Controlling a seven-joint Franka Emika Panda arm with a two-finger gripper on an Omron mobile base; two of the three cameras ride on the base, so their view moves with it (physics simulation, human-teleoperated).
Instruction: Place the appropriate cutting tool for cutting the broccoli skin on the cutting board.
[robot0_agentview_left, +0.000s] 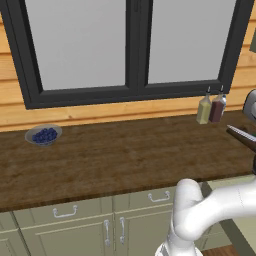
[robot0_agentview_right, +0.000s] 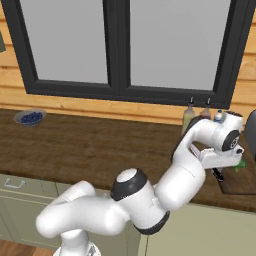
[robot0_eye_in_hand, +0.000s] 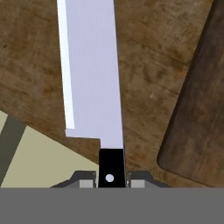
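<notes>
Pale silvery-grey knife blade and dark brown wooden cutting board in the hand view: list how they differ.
The pale silvery-grey knife blade is bright, smooth and narrow; the dark brown wooden cutting board is dark, grained and broad. The knife is held by its black handle in the shut gripper above the wooden worktop; the board lies flat on that worktop. Both are flat and straight-edged.

The white arm (robot0_agentview_right: 150, 195) rises from the base, bends toward two o'clock and folds at the wrist. Its gripper (robot0_eye_in_hand: 111, 178) points down, jaws closed on the black handle of the cutting tool (robot0_eye_in_hand: 92, 70), blade pointing to twelve o'clock in the hand view.
</notes>
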